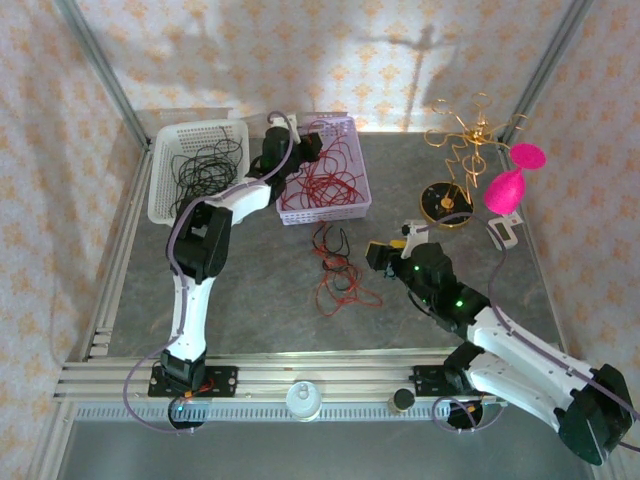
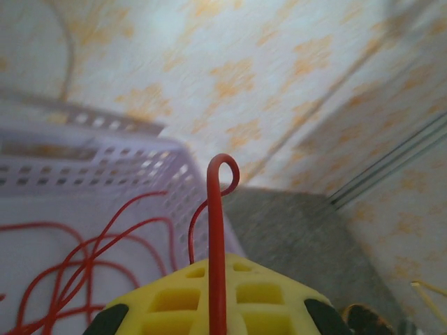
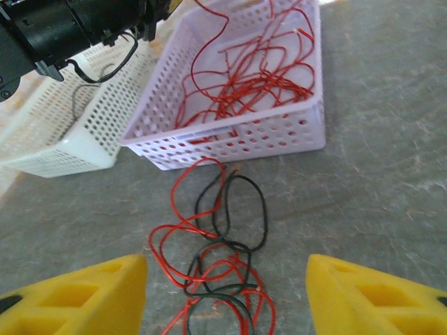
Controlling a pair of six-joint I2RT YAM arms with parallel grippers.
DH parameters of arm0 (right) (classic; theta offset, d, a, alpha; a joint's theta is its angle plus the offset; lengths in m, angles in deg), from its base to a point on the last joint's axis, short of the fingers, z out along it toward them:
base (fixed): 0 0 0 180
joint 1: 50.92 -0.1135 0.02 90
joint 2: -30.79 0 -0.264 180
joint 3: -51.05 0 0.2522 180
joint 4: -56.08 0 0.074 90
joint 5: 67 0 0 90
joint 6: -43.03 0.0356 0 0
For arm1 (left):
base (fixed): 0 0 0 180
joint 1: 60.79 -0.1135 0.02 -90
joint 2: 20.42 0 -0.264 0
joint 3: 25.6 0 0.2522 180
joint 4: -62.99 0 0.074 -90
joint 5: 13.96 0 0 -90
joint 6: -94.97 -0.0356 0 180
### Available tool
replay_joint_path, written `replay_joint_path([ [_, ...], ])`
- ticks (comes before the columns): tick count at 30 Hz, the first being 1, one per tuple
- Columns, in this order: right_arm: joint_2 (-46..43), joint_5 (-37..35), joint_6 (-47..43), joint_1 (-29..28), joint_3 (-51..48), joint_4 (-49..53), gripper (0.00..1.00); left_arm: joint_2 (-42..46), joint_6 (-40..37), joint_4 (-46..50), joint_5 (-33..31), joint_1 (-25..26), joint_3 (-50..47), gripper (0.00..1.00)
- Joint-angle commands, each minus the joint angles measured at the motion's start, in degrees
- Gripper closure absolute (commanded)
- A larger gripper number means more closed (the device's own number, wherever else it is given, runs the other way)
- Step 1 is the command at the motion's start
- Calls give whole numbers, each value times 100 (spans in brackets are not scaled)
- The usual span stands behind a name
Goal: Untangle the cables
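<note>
The left tool [image 1: 308,146] hangs over the lilac basket [image 1: 355,208] at the middle of the table's [image 1: 250,300] far edge. Its jaws are closed on a single red cable [image 2: 216,230], which rises between the yellow fingers [image 2: 167,300] and ends in a small curl. More red cables [image 1: 330,180] lie loose inside that basket. Beside it, toward the far left corner, the white basket [image 1: 160,200] holds black cables [image 1: 205,165]. A tangle of red and black cables [image 1: 337,272] lies on the bare middle of the table, just in front of the lilac basket. The right tool [image 1: 380,255] is near the tangle on its right side, facing it, with jaws apart and gripping nothing.
</note>
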State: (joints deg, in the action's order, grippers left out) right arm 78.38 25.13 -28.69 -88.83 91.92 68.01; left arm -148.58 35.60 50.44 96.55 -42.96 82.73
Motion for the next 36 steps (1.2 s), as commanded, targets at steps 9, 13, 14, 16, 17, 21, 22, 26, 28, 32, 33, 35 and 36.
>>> replay_joint_path([
  [9,458,-245,264,12,303,420,38,-251,124,229,-244,-77,-154,68],
  [13,570,-266,240,12,399,429,38,-20,-12,470,-382,-77,-83,57],
  [14,605,-267,238,12,408,437,38,53,-30,556,-433,-74,-62,53],
  [16,658,-274,223,12,445,437,38,209,-94,661,-453,-83,-35,50],
  [17,676,-283,222,12,457,437,38,301,-123,701,-444,-77,-56,49],
  [21,729,-299,182,10,494,478,37,847,-210,719,-447,-78,-336,50],
  [22,734,-320,168,12,517,509,37,992,-228,722,-436,-77,-423,50],
  [26,783,-453,28,21,716,752,36,1819,-390,783,-360,-52,-984,51],
  [28,863,-485,-23,27,855,918,36,2398,-463,739,-341,-10,-1503,51],
  [32,1172,-366,-30,122,1026,1074,33,3415,-660,775,-232,152,-2732,50],
  [33,1294,-255,-21,164,1046,1086,33,3653,-695,819,-226,210,-3018,50],
  [35,1562,9,9,245,1112,1137,33,4090,-733,881,-214,337,-3609,50],
  [36,1717,127,37,273,1165,1215,33,4317,-734,928,-222,431,-3892,50],
])
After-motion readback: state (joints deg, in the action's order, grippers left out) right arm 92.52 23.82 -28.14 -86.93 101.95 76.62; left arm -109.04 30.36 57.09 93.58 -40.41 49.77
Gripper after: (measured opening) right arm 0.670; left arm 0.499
